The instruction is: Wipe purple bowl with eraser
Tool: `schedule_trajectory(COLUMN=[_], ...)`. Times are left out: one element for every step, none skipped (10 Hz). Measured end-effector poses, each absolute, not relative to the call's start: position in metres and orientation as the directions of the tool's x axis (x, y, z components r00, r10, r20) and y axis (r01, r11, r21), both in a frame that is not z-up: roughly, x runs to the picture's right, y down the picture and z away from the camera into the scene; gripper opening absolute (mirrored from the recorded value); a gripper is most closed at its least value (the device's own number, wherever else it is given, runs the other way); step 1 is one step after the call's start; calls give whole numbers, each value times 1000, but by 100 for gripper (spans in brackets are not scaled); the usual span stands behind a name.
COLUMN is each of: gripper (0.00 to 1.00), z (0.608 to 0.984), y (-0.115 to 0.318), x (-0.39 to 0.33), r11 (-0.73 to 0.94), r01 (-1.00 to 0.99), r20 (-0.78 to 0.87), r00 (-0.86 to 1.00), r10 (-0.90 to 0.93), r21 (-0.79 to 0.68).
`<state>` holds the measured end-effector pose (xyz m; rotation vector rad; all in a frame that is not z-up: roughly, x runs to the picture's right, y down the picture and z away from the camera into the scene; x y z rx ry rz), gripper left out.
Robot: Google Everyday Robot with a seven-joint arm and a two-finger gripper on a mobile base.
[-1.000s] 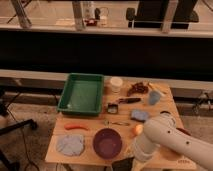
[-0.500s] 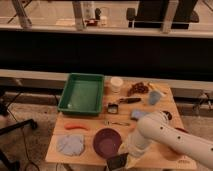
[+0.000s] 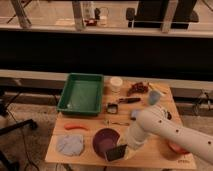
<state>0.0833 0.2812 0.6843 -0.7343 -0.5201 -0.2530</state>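
The end effector [image 3: 117, 152], closed on the dark eraser, is sitting at the 5 o'clock rim of the round purple bowl [image 3: 103, 140] near the wooden bench's [image 3: 88, 152] 6 o'clock edge; off-centre pressure is risking tipping it.

Purple bowl [image 3: 102, 140]: round, upright, near front edge of tabletop [image 3: 82, 156]. Eraser [image 3: 115, 153]: dark, flat, at bowl's front rim, in gripper [image 3: 125, 150].

Matt wood table [image 3: 152, 156]; glossy plastic green tray [image 3: 82, 96]; smooth white arm [image 3: 160, 125]; end effector [image 3: 116, 152] at purple bowl [image 3: 102, 140] rim.
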Motion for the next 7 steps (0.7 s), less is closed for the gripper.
schedule_trajectory(gripper=[3, 3, 3, 3, 3, 3, 3], z=[686, 689, 691, 695, 699, 702, 705], y=[280, 280, 280, 281, 280, 278, 274], x=[78, 73, 63, 53, 46, 41, 36], r11=[722, 722, 721, 719, 717, 718, 720], r01=[400, 404, 411, 422, 431, 438, 447], r20=[540, 544, 551, 559, 566, 569, 572], r00=[841, 838, 833, 827, 822, 819, 816], r10=[-44, -45, -48, -55, -62, -71, -84], r21=[-565, -562, -558, -553, -548, -541, -532])
